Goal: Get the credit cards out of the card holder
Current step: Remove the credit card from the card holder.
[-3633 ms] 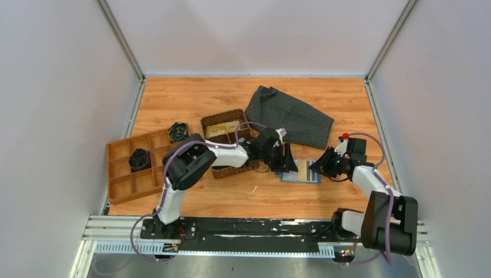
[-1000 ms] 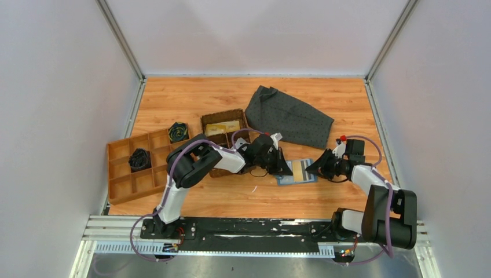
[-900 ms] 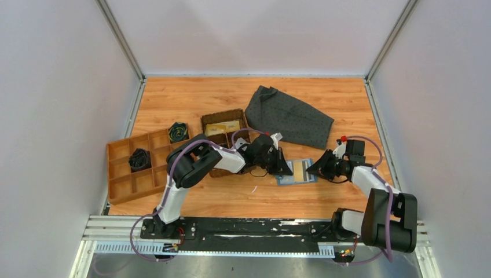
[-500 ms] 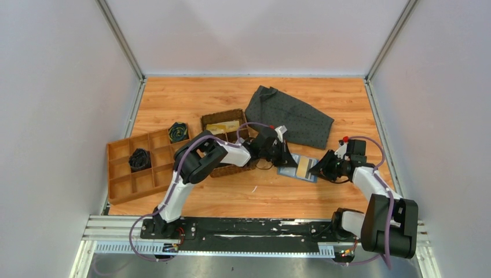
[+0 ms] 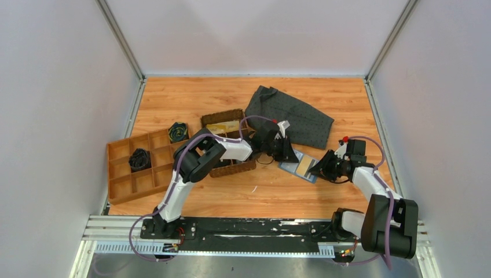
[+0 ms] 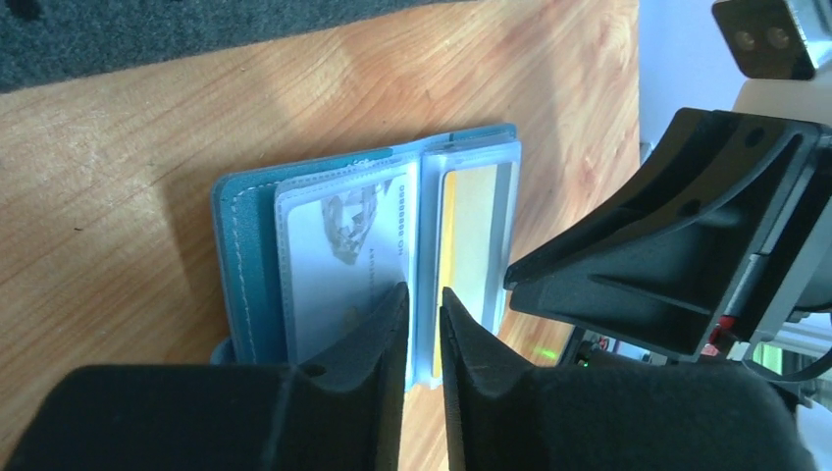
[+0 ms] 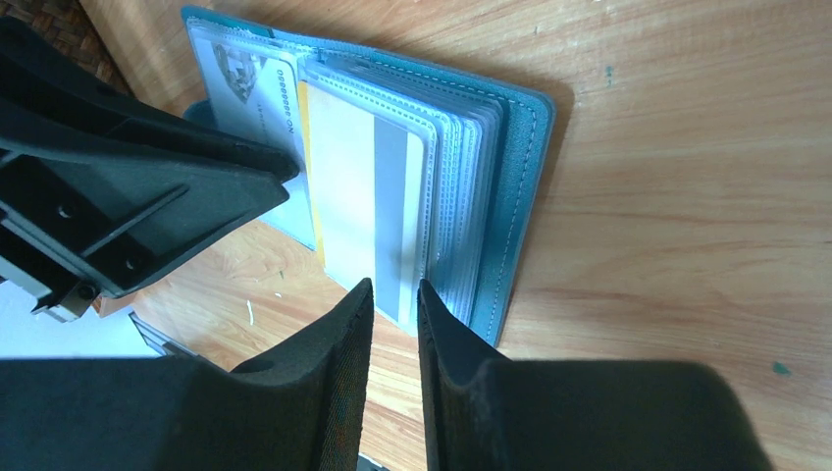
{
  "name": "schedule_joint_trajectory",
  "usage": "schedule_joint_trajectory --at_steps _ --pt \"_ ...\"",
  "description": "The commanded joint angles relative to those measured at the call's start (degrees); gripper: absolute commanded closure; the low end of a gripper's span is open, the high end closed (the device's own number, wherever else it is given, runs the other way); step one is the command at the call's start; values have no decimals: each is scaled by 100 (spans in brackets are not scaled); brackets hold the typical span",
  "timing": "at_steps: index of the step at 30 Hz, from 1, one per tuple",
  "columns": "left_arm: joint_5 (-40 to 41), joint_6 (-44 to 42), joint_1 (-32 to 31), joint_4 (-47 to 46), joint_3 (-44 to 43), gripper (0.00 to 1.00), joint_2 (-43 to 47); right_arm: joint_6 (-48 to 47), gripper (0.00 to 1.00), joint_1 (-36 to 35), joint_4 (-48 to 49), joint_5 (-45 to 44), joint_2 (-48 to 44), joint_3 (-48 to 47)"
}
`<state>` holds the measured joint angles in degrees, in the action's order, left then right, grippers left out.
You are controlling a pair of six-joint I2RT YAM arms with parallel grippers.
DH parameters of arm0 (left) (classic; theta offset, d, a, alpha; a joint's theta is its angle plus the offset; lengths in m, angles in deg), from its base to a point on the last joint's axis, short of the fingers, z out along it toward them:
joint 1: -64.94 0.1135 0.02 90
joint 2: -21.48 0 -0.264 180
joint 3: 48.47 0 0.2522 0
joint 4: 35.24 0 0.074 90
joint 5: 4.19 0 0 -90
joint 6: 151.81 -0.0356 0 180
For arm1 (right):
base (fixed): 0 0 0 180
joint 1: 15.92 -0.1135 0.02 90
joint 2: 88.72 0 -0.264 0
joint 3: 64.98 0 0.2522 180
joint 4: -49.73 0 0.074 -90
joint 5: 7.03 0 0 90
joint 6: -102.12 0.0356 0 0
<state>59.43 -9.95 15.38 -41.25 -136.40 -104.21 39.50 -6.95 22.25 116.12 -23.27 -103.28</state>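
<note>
The blue card holder [image 5: 299,164] lies open on the wooden table between my two grippers. In the left wrist view its blue cover [image 6: 240,255] frames a pale printed card [image 6: 343,245] and a yellow-edged card [image 6: 476,231] in clear sleeves. My left gripper [image 6: 422,294] hovers over the holder's middle fold, its jaws a narrow gap apart with nothing between them. From the opposite side my right gripper [image 7: 394,287] stands slightly open, its tips at the near edge of a pale card with a grey stripe [image 7: 358,186]. A stack of clear sleeves [image 7: 461,186] sits beside that card.
A dark grey dotted cloth [image 5: 289,116] lies behind the holder. A brown woven basket [image 5: 231,168] sits under the left arm. A wooden divided tray [image 5: 130,179] at the left holds dark bundles [image 5: 139,158].
My left gripper has swung toward the far side of the table and its jaws have nearly closed. The holder has shifted and turned with it. The right gripper has hardly moved.
</note>
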Motion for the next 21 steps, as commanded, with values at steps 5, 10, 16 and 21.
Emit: schedule_joint_trajectory --at_steps 5,10,16,21 --pt "-19 -202 35 236 131 73 308 -3 74 -60 -395 -545 80 -91" --pt "-120 -207 34 228 110 70 286 54 75 -58 -395 -606 53 -178" --pt "-216 -237 25 228 66 70 275 124 74 -62 -357 -599 -15 -257" --pt "-254 -209 25 228 21 69 238 153 75 -58 -356 -552 4 -349"
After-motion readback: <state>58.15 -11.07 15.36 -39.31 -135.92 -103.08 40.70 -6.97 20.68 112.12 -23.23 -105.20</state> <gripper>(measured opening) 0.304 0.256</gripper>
